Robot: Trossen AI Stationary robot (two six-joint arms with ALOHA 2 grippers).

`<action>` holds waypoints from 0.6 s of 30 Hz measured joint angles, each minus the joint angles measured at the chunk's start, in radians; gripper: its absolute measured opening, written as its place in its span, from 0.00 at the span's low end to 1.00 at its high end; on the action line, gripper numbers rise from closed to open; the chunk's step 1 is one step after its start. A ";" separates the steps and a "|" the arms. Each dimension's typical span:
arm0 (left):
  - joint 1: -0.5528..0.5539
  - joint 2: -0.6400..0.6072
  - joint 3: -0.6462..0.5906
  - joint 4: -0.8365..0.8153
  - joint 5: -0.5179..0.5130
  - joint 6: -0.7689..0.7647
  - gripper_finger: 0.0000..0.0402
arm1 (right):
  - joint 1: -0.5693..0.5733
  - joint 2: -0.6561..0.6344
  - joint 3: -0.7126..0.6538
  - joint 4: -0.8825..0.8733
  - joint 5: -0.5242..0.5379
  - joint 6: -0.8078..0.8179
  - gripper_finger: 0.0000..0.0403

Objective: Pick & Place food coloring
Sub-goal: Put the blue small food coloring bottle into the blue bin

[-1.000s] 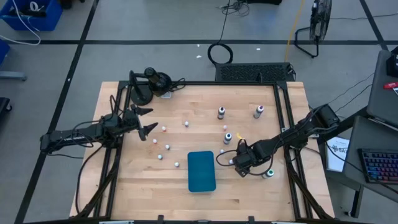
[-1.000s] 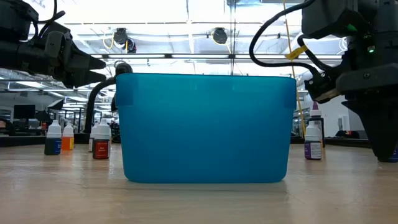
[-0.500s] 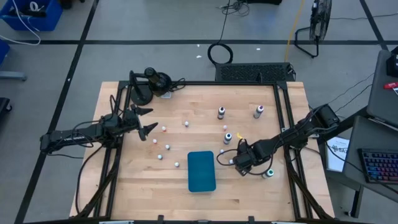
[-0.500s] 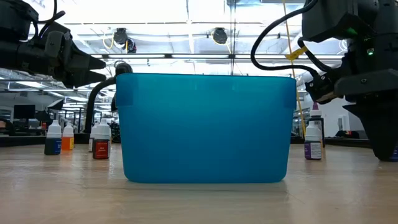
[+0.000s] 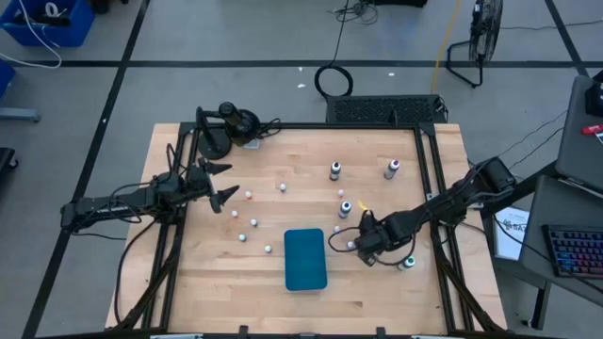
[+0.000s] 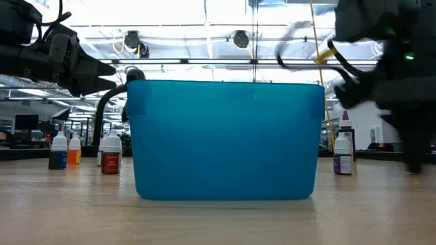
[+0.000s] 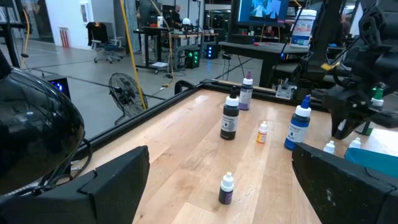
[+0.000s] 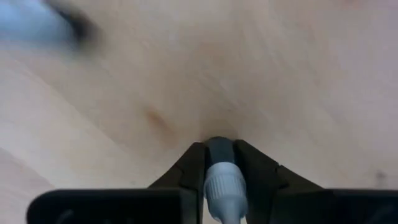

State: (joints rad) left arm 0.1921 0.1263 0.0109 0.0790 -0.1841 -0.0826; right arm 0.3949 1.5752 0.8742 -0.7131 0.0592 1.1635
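Note:
The food coloring is a scatter of tiny white-capped bottles standing upright on their bases on the wooden table. My right gripper points down just right of the deep teal bin and is shut on one small bottle. My left gripper hovers open over the table's left part, above the bottles, holding nothing. In the left wrist view a small purple bottle stands on the table beyond its fingers. The low view shows my right arm only as a blur. My right gripper pinches the small bottle between its two fingers, which sit on either side of its dark upper body just below the ribbed white cap. The fingers come from above, pointing down. The bottle stays upright; whether its base touches the table I cannot tell.
Larger bottles stand at the far right and one close beyond my right gripper. Another bottle stands just right of it. A black stand occupies the far left corner. Dark rails frame the table.
My right gripper has shut on the small bottle beside the teal bin. In the low view its arm, sharp before, is now blurred. My left gripper has kept still and open.

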 joint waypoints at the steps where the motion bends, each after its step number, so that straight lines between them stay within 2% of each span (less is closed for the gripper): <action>1: 0.000 0.000 0.000 0.000 0.000 0.000 0.97 | -0.002 -0.014 0.002 0.010 0.016 -0.008 0.13; 9: 0.000 0.000 0.000 0.000 0.000 0.000 0.97 | 0.000 -0.190 0.002 0.129 0.168 -0.150 0.13; 11: 0.000 0.000 0.000 0.000 0.000 0.000 0.97 | 0.000 -0.229 0.002 0.222 0.207 -0.240 0.13; 15: 0.000 0.000 0.000 0.000 0.000 0.000 0.97 | 0.000 -0.261 0.004 0.551 0.209 -0.509 0.13; 18: 0.000 0.000 0.000 0.000 0.000 0.000 0.97 | -0.002 -0.239 0.082 0.596 0.203 -0.653 0.13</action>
State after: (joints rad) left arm 0.1921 0.1262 0.0109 0.0792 -0.1841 -0.0826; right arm 0.3925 1.3362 0.9564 -0.1173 0.2622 0.5104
